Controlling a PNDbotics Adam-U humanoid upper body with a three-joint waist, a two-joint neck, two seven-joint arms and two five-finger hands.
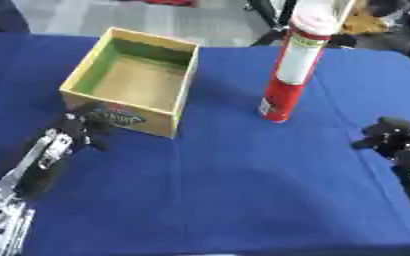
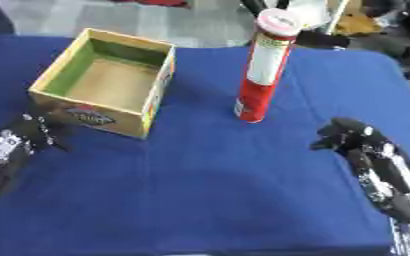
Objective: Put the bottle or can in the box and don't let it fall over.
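Bottle (image 2: 261, 67) stands tall on the blue surface (image 2: 226, 180), up and to the left of the right hand (image 2: 353, 137), whose fingers are open and hold nothing. The box (image 1: 134, 80) sits by the left hand (image 1: 82, 125), whose fingers are open. I think the right hand should grab the bottle low and keep it straight.

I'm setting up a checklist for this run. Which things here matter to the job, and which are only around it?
Job:
- tall red and white can, upright on the cloth
- open wooden box, empty
- left hand, by the box
- right hand

Around:
- blue tablecloth
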